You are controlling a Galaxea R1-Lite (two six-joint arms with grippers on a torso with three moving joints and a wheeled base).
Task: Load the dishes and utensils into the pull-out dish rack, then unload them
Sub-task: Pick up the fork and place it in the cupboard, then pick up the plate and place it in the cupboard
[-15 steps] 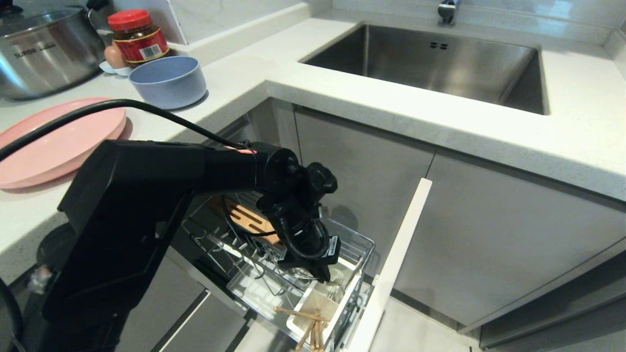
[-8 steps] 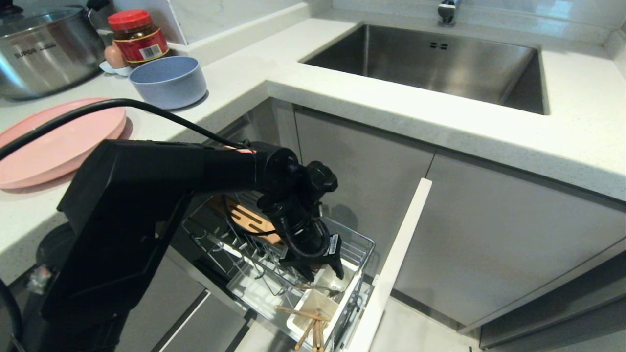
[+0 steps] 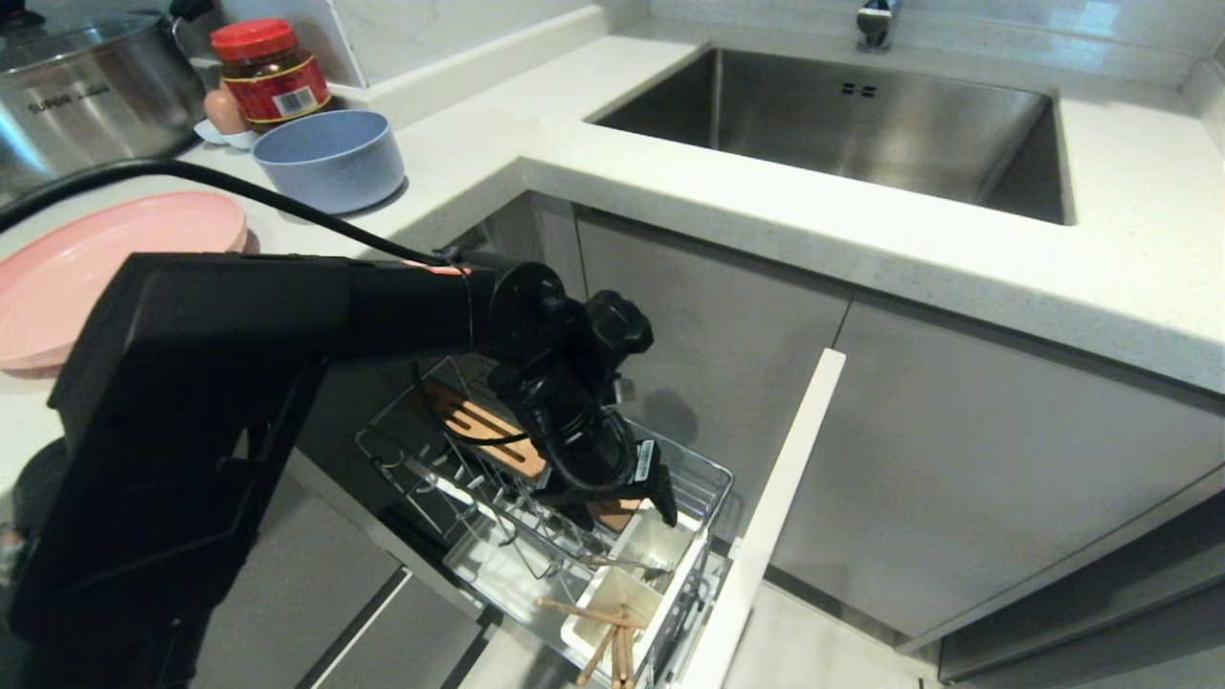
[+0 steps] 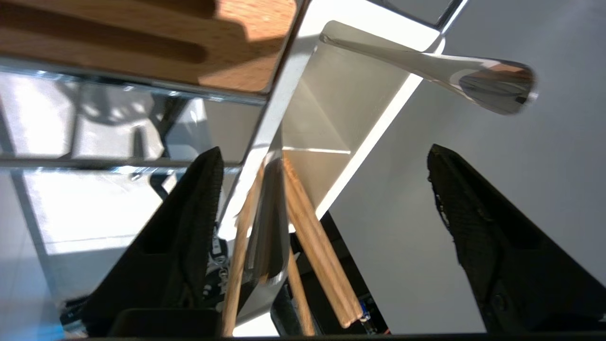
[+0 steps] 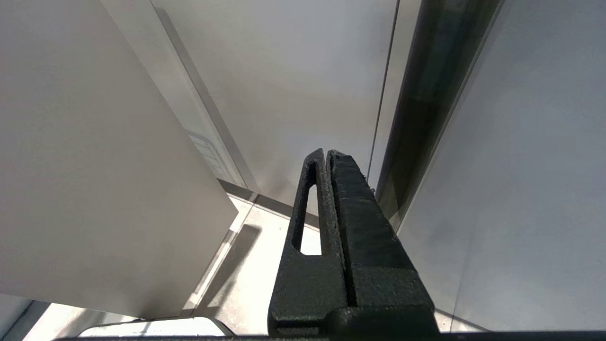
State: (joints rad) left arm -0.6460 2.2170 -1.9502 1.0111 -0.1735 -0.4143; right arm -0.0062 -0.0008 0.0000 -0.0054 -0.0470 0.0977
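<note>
left gripper: fingers spread wide, empty, above the rack's white utensil cups | spoon: leaning in a cup | chopsticks: in the next cup of the pull-out dish rack | pink plate, blue bowl: on the table | right gripper: fingers pressed together, parked beside cabinet panels
</note>
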